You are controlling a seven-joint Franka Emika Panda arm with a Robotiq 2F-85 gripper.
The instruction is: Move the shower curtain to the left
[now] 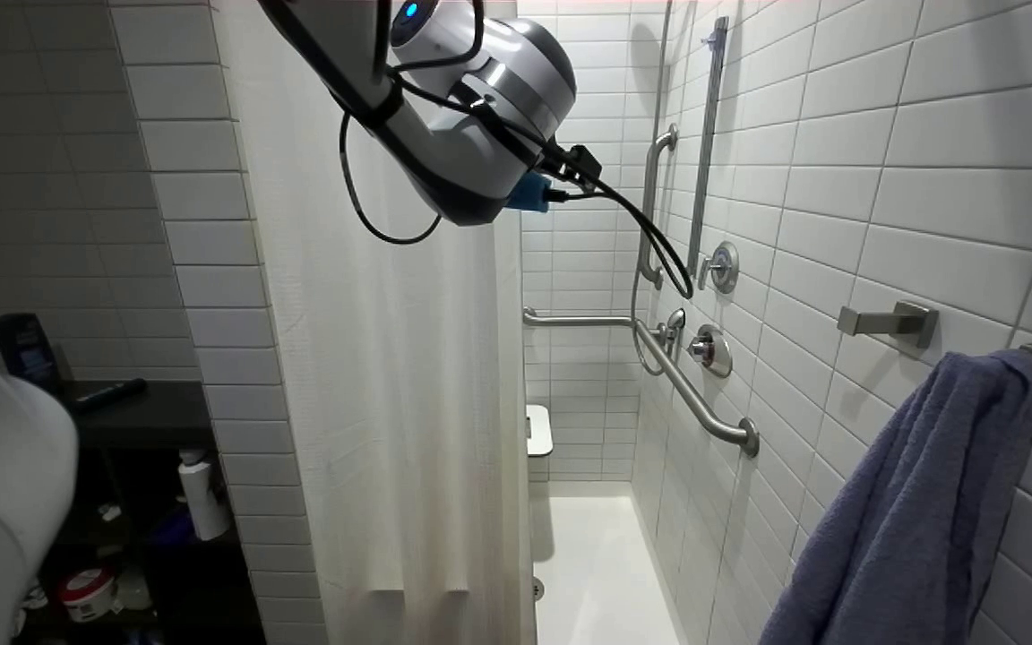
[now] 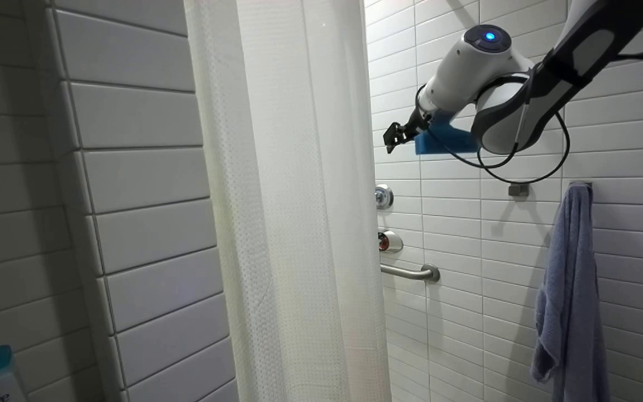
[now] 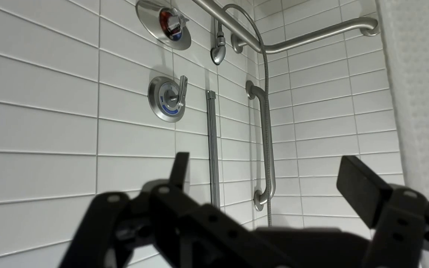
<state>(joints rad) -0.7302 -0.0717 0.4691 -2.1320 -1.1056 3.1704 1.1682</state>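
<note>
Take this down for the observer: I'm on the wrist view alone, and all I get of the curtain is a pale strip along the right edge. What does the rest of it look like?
Observer: The shower curtain hangs in long vertical folds, as both exterior views show.

Operator: Am I touching its edge?

Observer: It doesn't look like it. In an exterior view, a sliver of tiled wall shows between the gripper and the curtain.

Operator: Anything hanging on that wall that I'm missing?

Observer: Yes, a bluish-purple towel hangs there, in both exterior views.
</note>
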